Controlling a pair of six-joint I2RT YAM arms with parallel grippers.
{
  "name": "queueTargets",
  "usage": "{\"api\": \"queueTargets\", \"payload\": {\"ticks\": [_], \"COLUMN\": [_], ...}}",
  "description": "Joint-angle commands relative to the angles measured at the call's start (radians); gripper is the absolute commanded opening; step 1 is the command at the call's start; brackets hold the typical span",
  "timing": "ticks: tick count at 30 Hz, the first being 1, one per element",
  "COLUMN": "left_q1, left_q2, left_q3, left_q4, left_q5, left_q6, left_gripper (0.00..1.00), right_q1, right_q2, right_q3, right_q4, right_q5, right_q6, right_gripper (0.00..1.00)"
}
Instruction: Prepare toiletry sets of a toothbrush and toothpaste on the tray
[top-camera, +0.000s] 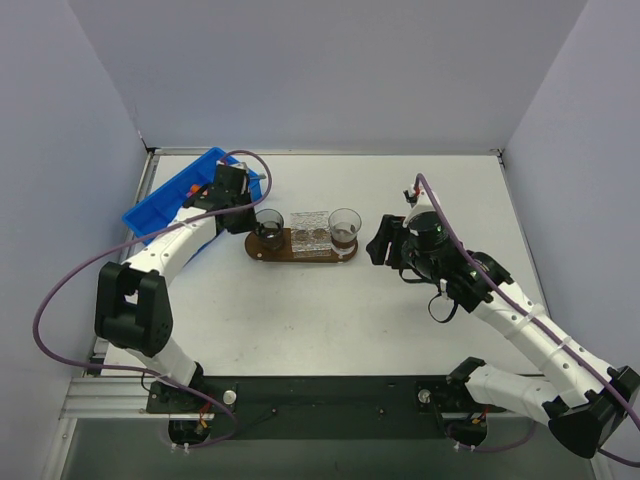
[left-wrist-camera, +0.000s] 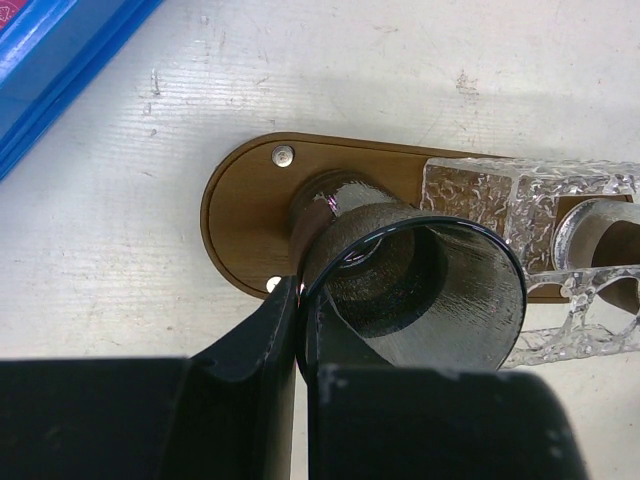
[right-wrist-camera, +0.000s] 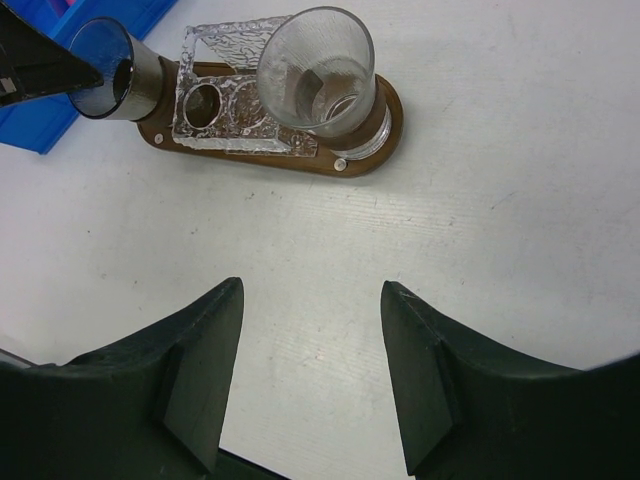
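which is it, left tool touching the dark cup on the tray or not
Touching. The left wrist view shows the left tool closed on the rim of the dark cup, one finger on each side.

From above, my left arm (top-camera: 175, 245) and right arm (top-camera: 530, 335) look alike: white shells on the long links, chunky black housings at the joints. A purple cable (top-camera: 37, 328) runs along the left one and a second cable (top-camera: 421, 182) along the right. Thin red wires (top-camera: 203, 425) show where each arm is bolted down. On the wrist cameras, the left gripper (left-wrist-camera: 300, 340) and right gripper (right-wrist-camera: 312, 290) are matte black with broad wedge-shaped fingers (right-wrist-camera: 205, 360). The left carries pale scuffs.
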Motion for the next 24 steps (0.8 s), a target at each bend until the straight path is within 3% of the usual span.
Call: {"api": "queueTargets", "payload": {"ticks": [1, 10, 24], "left_q1": [0.002, 0.002, 0.000], "left_q2": [0.003, 0.012, 0.009], "left_q3": [0.082, 0.092, 0.096], "left_q4": [0.043, 0.031, 0.026], "left_q5": [0.024, 0.021, 0.009], "left_q6": [0.009, 0.024, 0.033], "left_gripper": [0.00, 0.00, 0.18], "right_q1": [-0.005, -0.005, -0.005], "right_q2": [-0.017, -0.019, -0.034], "right_q3": [-0.007, -0.015, -0.023], "right_q4": [-0.006, -0.009, -0.015], "right_q5": [0.022, 0.023, 0.032], "right_q6": [0.007, 0.010, 0.011], "right_gripper": [0.53, 0.53, 0.54]}}
